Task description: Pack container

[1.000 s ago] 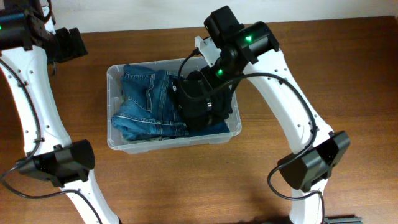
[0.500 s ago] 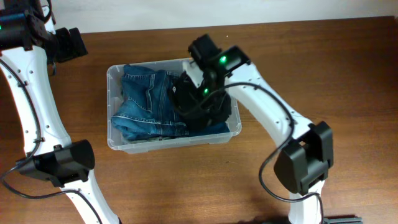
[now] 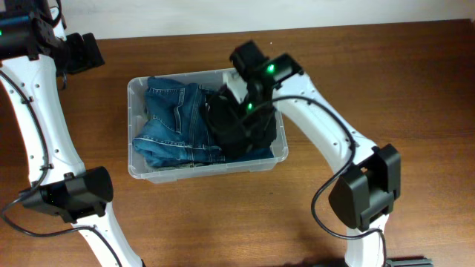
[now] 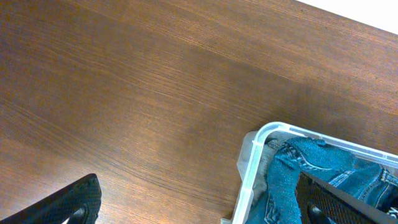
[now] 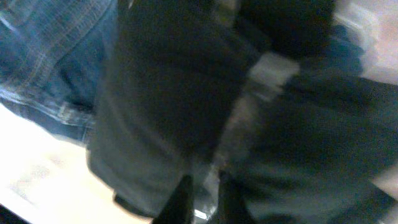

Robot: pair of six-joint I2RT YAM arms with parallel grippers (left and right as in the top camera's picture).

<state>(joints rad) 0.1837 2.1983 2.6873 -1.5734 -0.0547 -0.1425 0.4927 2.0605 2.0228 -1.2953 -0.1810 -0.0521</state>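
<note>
container (image 3: 134, 87): centre-left of the overhead frame, flat on the surface (image 3: 415, 81), long side running across the picture.
jeans (image 3: 174, 122): folded low in the tub's left half, which leaves the right half to the black garment.
black garment (image 3: 241, 130): bunched in the right half, likely being pushed down below the rim.
right end effector (image 5: 205, 200): buried in the black cloth; view is smeared, can't tell if the fingers are apart or clamped.
left end effector (image 4: 202, 204): fingers wide apart, holding nothing, off the tub's upper-left corner, out of the way.
</note>
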